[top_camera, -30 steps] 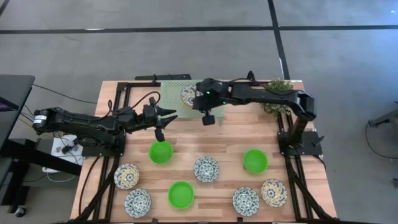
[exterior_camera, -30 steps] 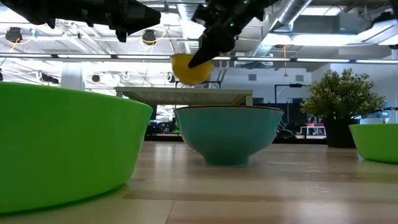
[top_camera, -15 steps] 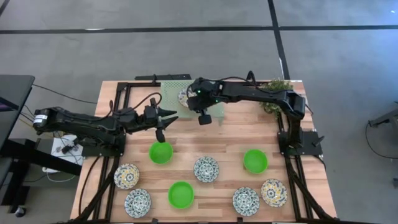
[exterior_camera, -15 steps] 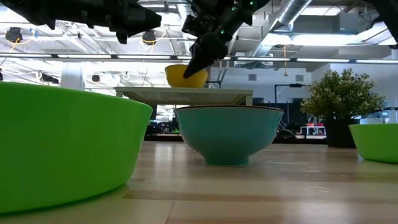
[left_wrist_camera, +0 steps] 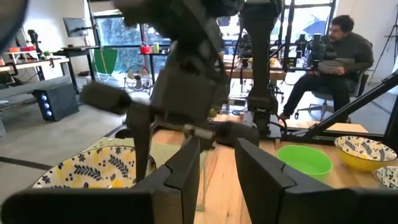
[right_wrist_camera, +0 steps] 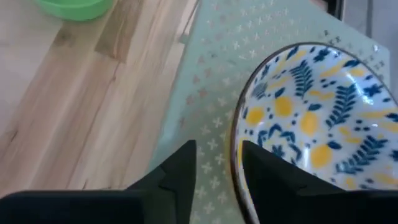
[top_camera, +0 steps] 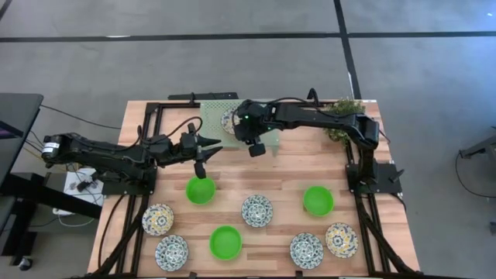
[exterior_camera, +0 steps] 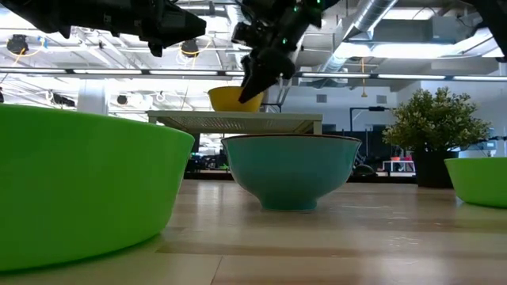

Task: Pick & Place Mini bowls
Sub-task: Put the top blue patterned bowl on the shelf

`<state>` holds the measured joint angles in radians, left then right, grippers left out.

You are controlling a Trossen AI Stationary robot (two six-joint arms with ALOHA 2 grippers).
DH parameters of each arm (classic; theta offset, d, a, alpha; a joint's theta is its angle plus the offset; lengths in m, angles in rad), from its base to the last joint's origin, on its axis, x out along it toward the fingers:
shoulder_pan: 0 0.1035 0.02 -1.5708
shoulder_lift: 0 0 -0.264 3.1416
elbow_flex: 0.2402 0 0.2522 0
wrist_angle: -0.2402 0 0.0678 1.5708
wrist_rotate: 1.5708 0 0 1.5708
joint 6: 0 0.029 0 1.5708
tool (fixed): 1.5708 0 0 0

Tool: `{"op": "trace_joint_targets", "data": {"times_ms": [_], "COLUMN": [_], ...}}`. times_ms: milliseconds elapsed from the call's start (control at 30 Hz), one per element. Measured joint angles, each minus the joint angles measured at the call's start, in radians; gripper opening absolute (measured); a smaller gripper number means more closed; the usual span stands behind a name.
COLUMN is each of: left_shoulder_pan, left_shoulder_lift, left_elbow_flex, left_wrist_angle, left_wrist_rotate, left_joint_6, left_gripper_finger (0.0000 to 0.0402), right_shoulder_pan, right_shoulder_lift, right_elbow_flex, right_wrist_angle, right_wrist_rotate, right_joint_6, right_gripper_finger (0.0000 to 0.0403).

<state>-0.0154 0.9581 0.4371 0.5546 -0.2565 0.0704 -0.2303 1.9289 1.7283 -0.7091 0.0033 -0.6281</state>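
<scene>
Straddling the rim of a yellow-patterned mini bowl (right_wrist_camera: 311, 118) set on the mesh rack (right_wrist_camera: 205, 93), the right claw (right_wrist_camera: 214, 165) is seen parted; a clean lift-away is called for; the left claw (left_wrist_camera: 214, 168) is held open above the desk (top_camera: 302, 167).

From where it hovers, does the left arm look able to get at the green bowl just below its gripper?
Probably yes. The left gripper hangs open just beyond the green bowl, nothing lies between them, and the right gripper is busy over at the mesh rack.

1 bowl (top_camera: 230, 120) on rack (top_camera: 211, 118); 8 bowls (top_camera: 256, 210) on table (top_camera: 294, 167).
</scene>
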Motion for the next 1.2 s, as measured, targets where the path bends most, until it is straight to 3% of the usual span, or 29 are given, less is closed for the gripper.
{"op": "trace_joint_targets", "data": {"times_ms": [400, 567, 700, 767, 867, 933, 1000, 1200], "left_shoulder_pan": [0.0, 0.0, 0.0, 0.0, 0.0, -0.001, -0.001, -0.001], "left_shoulder_lift": [0.0, 0.0, 0.0, 0.0, 0.0, 0.001, 0.002, 0.004], "left_elbow_flex": [0.0, 0.0, 0.0, -0.001, -0.001, -0.001, -0.002, -0.002], "left_wrist_angle": [0.0, 0.0, 0.0, 0.0, 0.0, 0.001, -0.003, 0.0], "left_wrist_rotate": [0.0, 0.0, 0.0, 0.0, 0.0, 0.004, 0.016, 0.067], "left_joint_6": [0.0, -0.015, -0.034, -0.034, -0.036, -0.052, -0.053, -0.053], "left_gripper_finger": [0.0104, 0.0104, 0.0104, 0.0104, 0.0104, 0.0104, 0.0104, 0.0104], "right_shoulder_pan": [0.184, 0.286, 0.342, 0.349, 0.341, 0.346, 0.36, 0.392], "right_shoulder_lift": [-0.001, -0.001, -0.004, -0.037, -0.078, -0.109, -0.142, -0.25], "right_elbow_flex": [0.309, 0.485, 0.591, 0.589, 0.582, 0.534, 0.474, 0.18], "right_wrist_angle": [-0.444, -0.74, -0.864, -0.861, -0.857, -0.85, -0.846, -0.762], "right_wrist_rotate": [0.357, 0.406, 0.433, 0.37, 0.061, -0.089, -0.118, -0.039], "right_joint_6": [0.004, 0.074, 0.247, 0.331, 0.375, 0.391, 0.408, 0.55], "right_gripper_finger": [0.0174, 0.0168, 0.0155, 0.0149, 0.0138, 0.0131, 0.0125, 0.0119]}}
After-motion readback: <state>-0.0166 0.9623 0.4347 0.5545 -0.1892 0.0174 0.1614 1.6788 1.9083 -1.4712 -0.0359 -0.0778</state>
